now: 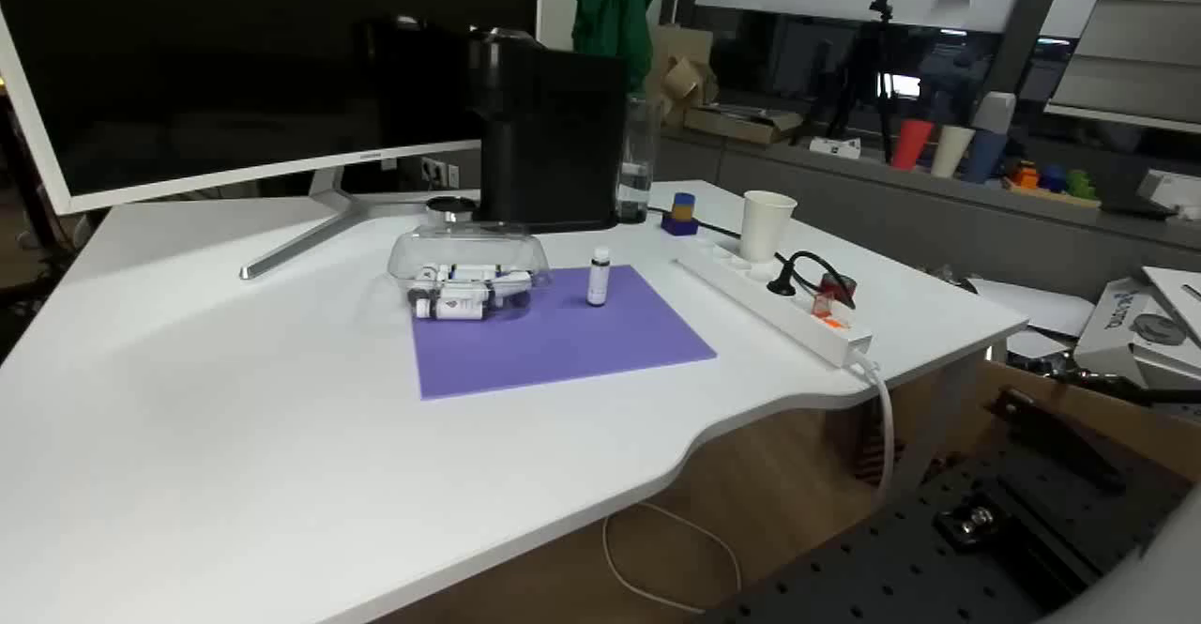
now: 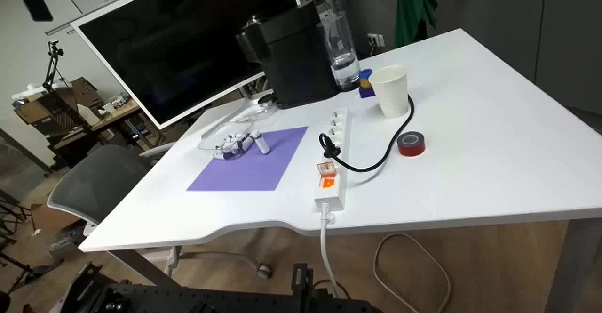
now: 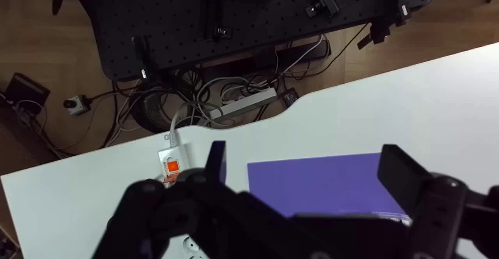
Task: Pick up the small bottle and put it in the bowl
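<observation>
The small bottle point(image 1: 598, 281), with a white cap and white label, stands upright on the purple mat point(image 1: 563, 347). It also shows in an exterior view point(image 2: 260, 143), close beside the bowl. The bowl point(image 1: 518, 247) is a clear plastic tub at the mat's back left, with several similar bottles lying in it. Its clear wall is hard to make out in an exterior view point(image 2: 248, 124). My gripper point(image 3: 304, 148) is open and empty, high above the mat. In the wrist view the small bottle is hidden and only a sliver of the bowl's rim point(image 3: 391, 215) shows.
A white power strip point(image 1: 779, 310) with a black plug and white cable lies right of the mat. A paper cup point(image 1: 766, 225), a tape roll point(image 2: 411, 143) and a black coffee machine point(image 1: 554, 136) stand nearby. A large monitor point(image 1: 235, 70) is behind.
</observation>
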